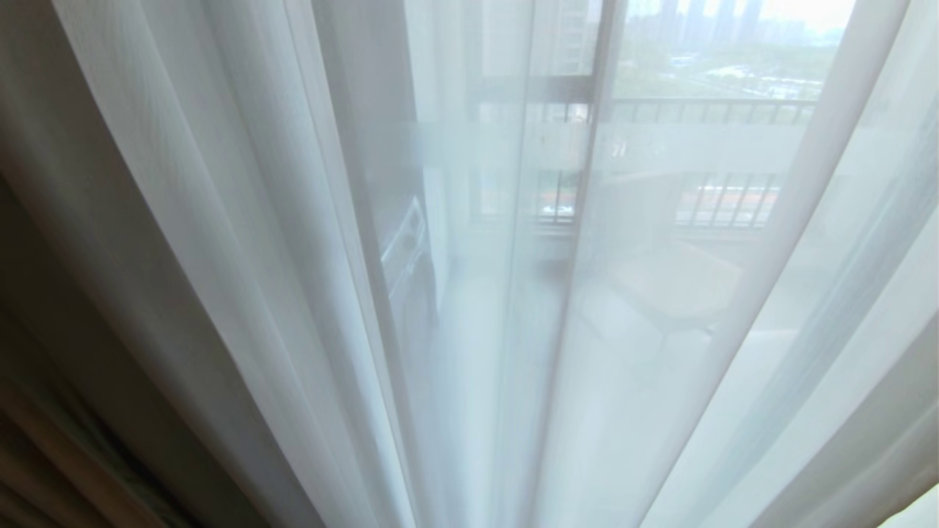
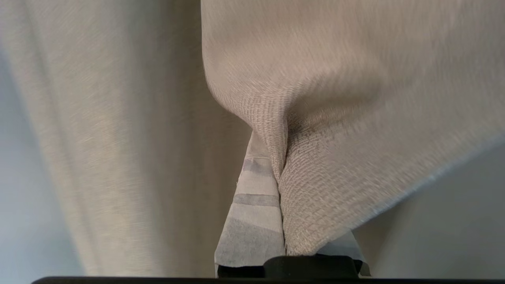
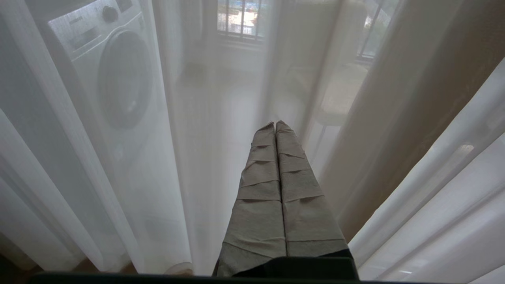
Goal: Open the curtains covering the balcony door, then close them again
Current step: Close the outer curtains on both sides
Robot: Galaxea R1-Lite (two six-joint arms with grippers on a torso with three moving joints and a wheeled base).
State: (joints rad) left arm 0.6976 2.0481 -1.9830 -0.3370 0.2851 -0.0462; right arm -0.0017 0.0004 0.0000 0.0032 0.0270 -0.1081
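Left pincer [image 2: 281,185] pinches beige curtains [image 2: 339,130] (unseen from head view)

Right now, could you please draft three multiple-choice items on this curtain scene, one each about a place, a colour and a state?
1. Where does the washing machine stand?
A. behind the white sheers
B. in front of the sheers
C. on a table

2. What colour is the drape in the left gripper?
A. blue
B. beige-tan
C. black

3. How is the right gripper?
A. open
B. shut on a sheer
C. shut, holding nothing

Key: 1 A, it shows hazily through the fabric; 2 B, tan weave bunches between the fingers; 3 C, its fingers meet with nothing between.
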